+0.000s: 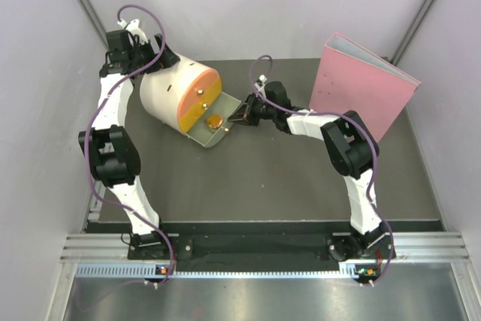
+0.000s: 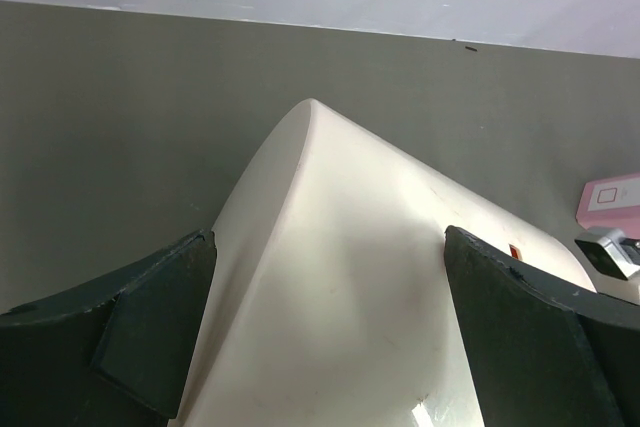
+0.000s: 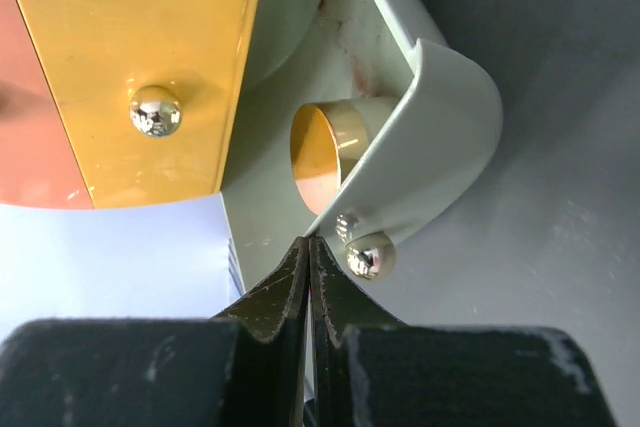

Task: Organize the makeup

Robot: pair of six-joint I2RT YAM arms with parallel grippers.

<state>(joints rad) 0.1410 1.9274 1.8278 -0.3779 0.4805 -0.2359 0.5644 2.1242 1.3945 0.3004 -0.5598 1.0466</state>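
Note:
The cream cylindrical drawer box (image 1: 169,92) lies on its side at the back left, its orange-yellow front (image 1: 197,99) facing right. Its pale green lower drawer (image 1: 201,137) is pulled out. The round gold compact (image 1: 215,121) lies in it and also shows in the right wrist view (image 3: 330,147). My right gripper (image 1: 239,113) is shut on the thin front wall of the drawer (image 3: 440,127), just beside its chrome knob (image 3: 370,255). My left gripper (image 1: 146,54) is open at the top of the box (image 2: 340,287), near its back end. The lipstick cases and peach bottles are out of view.
The pink binder (image 1: 361,92) stands upright at the back right; its corner shows in the left wrist view (image 2: 612,197). A second chrome knob (image 3: 156,111) sits on the yellow upper drawer front. Grey walls close in the table's left, back and right.

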